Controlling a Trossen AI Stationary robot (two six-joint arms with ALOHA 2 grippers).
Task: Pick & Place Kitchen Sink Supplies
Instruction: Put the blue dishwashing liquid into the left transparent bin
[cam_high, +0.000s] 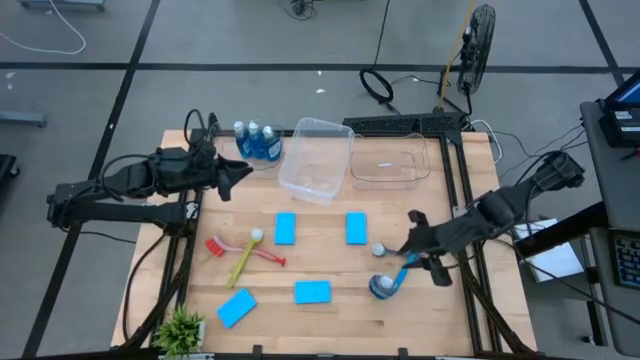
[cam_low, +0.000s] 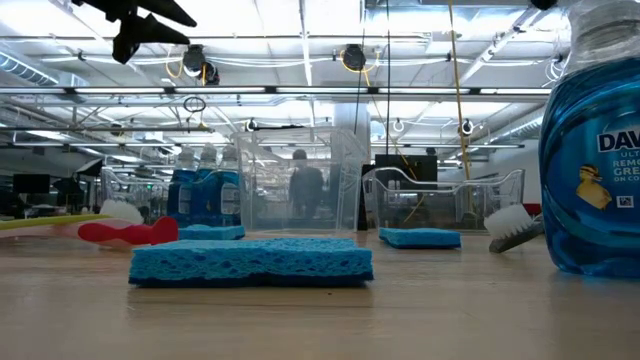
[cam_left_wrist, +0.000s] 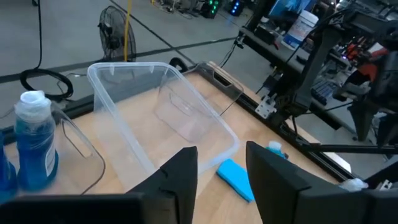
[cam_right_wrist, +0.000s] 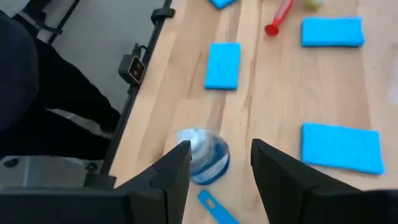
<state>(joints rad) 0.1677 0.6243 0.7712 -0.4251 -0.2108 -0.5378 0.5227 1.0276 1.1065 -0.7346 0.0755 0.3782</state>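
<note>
Right gripper (cam_right_wrist: 217, 171) hovers with fingers parted and empty over the soap bottle (cam_right_wrist: 202, 155) near the worktop's right edge. Smooth, slippery and liquid-heavy: grip its body. Left gripper (cam_high: 240, 172), parted, empty, hangs by the back-left bottles (cam_high: 257, 141).

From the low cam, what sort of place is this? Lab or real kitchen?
Likely a large open lab or industrial workspace, not a kitchen: exposed ceiling trusses with strip lights, a wooden table on a metal frame over concrete floor, cables and a floor fan behind it.
</note>
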